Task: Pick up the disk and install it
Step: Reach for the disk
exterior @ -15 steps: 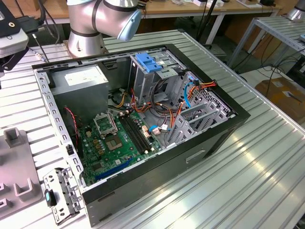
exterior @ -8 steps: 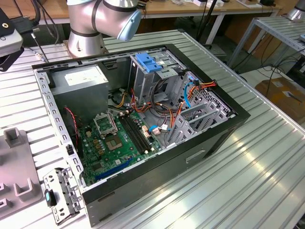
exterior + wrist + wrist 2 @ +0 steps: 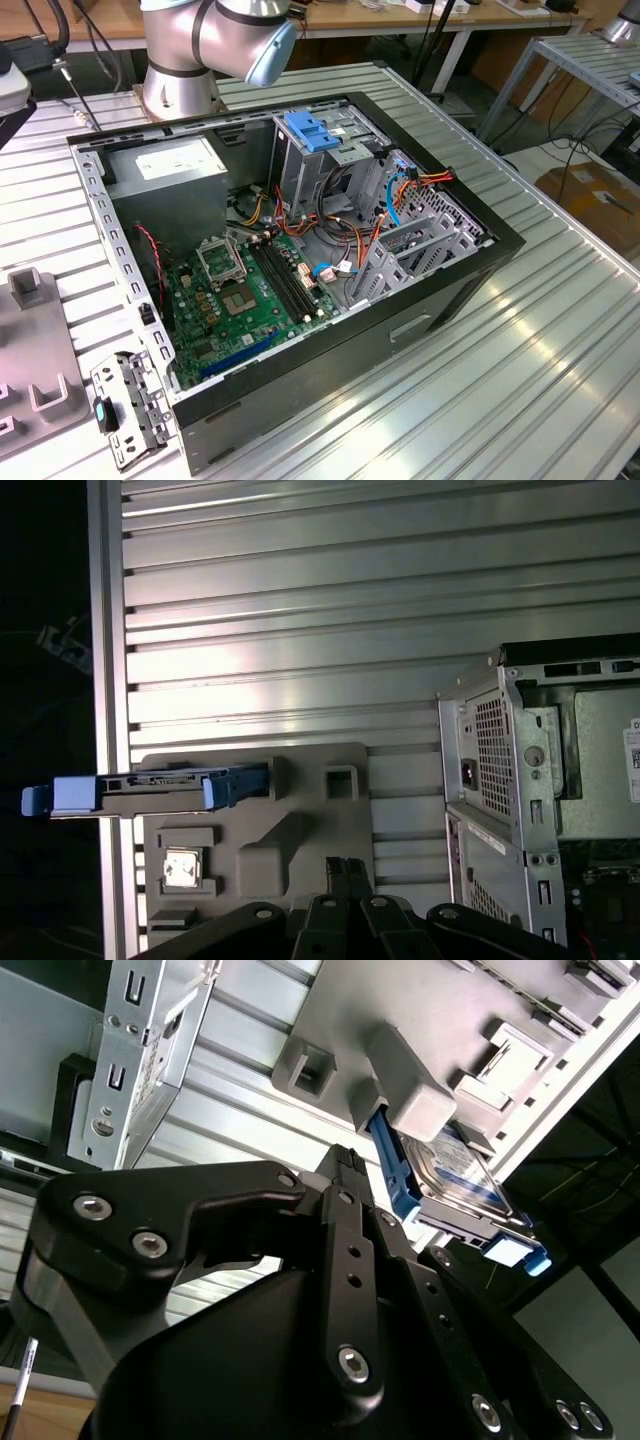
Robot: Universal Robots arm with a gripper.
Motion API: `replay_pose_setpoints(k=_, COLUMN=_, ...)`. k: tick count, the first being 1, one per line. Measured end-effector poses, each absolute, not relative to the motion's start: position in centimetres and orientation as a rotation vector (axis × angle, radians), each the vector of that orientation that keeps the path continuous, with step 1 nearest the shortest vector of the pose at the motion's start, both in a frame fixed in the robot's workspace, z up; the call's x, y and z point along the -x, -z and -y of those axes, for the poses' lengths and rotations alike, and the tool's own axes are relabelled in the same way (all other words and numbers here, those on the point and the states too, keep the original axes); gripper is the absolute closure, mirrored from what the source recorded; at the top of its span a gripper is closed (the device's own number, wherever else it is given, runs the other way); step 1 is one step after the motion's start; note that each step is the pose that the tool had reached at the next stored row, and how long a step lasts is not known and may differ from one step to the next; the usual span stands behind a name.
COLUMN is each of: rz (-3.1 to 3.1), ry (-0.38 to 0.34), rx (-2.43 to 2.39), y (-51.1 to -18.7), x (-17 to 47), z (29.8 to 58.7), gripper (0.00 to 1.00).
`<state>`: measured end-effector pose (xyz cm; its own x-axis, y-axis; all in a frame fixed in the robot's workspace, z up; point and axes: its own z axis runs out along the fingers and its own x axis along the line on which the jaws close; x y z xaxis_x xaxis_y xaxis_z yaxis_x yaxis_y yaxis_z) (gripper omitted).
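Observation:
The disk [image 3: 150,788] is a silver-grey drive in a blue carrier, standing on its long edge in a slot of a grey holder plate [image 3: 300,825]. Its blue end tab [image 3: 520,1252] juts past the table's edge. In the second wrist view the disk [image 3: 455,1175] sits under a grey block of the holder. My gripper [image 3: 346,868] hangs above the holder, a short way from the disk and not touching it. Its black fingers [image 3: 345,1175] lie together, shut, with nothing between them.
An open computer case [image 3: 440,300] lies on the ribbed aluminium table [image 3: 540,380], with a green mainboard [image 3: 250,290] and a grey drive cage with a blue latch [image 3: 320,135] inside. A loose metal bracket [image 3: 125,410] lies by the holder plate [image 3: 40,390].

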<state>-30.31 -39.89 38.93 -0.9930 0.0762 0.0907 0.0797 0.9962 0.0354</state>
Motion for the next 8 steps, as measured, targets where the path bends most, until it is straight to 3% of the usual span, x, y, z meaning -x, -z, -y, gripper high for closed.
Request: replay_pose_setpoints(k=8, rz=3.044, ry=0.059, rx=0.119, y=-38.91, x=31.01, z=39.89, gripper=0.89)
